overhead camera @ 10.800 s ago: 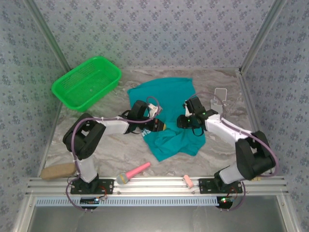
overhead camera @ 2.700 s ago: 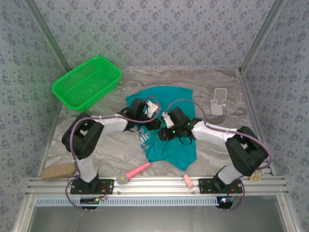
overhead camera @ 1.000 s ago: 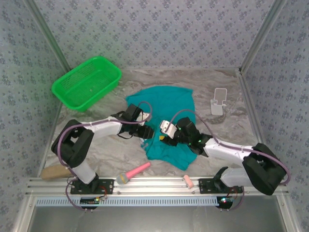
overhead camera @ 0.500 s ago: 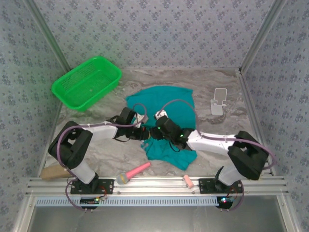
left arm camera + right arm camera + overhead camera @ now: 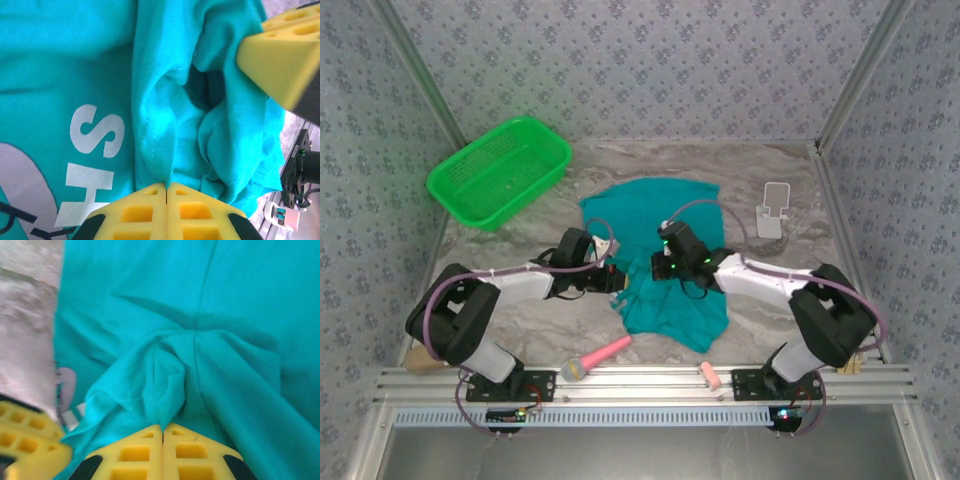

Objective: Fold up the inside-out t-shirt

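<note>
Teal t-shirt [image 5: 665, 205] pinched at two spots in the middle of the desk [image 5: 560, 335].
A fold of its cloth is clamped in the left jaws and another in the right jaws, both pressed together, near each other.

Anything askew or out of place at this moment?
The t-shirt is bunched, not flat: its near half is crumpled between the left gripper and right gripper, both shut on folds. White lettering shows beside the left one. A small pink item sits on the front rail.
</note>
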Controlling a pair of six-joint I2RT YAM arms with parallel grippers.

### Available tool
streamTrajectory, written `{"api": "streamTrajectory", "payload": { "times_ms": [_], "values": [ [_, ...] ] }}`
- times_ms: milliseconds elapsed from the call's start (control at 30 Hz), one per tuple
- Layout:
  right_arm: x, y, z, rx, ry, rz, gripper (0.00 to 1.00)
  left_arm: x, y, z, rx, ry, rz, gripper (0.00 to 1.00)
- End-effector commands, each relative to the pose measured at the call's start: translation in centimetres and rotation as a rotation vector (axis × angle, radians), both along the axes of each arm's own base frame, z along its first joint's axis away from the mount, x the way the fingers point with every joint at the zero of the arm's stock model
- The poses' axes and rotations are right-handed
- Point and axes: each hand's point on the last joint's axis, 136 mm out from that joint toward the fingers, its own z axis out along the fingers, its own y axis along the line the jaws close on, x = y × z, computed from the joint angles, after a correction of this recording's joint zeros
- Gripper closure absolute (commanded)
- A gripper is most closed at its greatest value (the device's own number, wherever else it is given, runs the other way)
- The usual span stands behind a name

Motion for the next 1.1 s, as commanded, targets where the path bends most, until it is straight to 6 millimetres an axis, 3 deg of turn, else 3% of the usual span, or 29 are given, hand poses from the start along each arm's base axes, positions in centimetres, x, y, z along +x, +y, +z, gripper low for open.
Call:
{"api": "streamTrajectory", "payload": {
  "times_ms": [0, 33, 67, 133, 200, 267, 367, 467, 567, 800, 933, 1033, 1067],
  "values": [
    [-2.1, 0.1, 2.6, 0.250, 0.053, 0.194, 1.00, 0.4, 0.7, -0.1, 0.009, -0.051, 0.015, 0.95],
    [-2.3, -0.9, 1.4, 0.247, 0.093, 0.199, 1.00, 0.4, 1.0, -0.7, 0.036, -0.058, 0.015, 0.95],
    [-2.5, -2.0, -0.5, 0.205, 0.136, 0.211, 0.93, 0.4, 1.4, -1.5, 0.072, -0.054, 0.018, 0.95],
    [-2.7, -3.7, -4.2, 0.084, 0.206, 0.186, 0.94, 0.2, 1.5, -2.6, 0.108, -0.044, -0.002, 0.93],
    [-2.7, -4.7, -6.0, -0.017, 0.217, 0.143, 0.88, -0.4, 0.8, -2.9, 0.111, -0.034, -0.045, 0.91],
    [-2.1, -5.1, -5.2, -0.137, 0.107, 0.129, 0.69, -1.2, -0.4, -2.2, 0.096, -0.053, -0.097, 0.88],
    [-1.5, -5.0, -1.8, -0.285, -0.099, 0.161, 0.61, -1.8, -1.0, -1.3, 0.121, -0.101, -0.146, 0.81],
    [-1.5, -3.8, 1.6, -0.274, -0.225, 0.251, 0.56, -1.4, -0.5, -0.5, 0.175, -0.147, -0.149, 0.68],
    [-2.7, -1.8, 3.1, -0.265, -0.334, 0.442, 0.54, -0.2, 0.6, 0.1, 0.263, -0.210, -0.126, 0.63],
    [-4.5, 2.3, 0.9, -0.222, -0.455, 0.848, 0.49, 1.8, -0.1, -0.8, 0.284, -0.211, -0.134, 0.60],
    [-4.2, 3.1, -1.1, -0.267, -0.496, 1.003, 0.49, 2.3, -0.8, -1.7, 0.279, -0.181, -0.146, 0.59],
    [-3.6, 3.3, -2.2, -0.263, -0.489, 1.046, 0.54, 2.5, -1.4, -1.9, 0.254, -0.186, -0.157, 0.59],
    [-3.5, 3.2, -2.6, -0.261, -0.487, 1.055, 0.59, 2.7, -1.7, -2.0, 0.246, -0.189, -0.158, 0.58]
  ]
}}
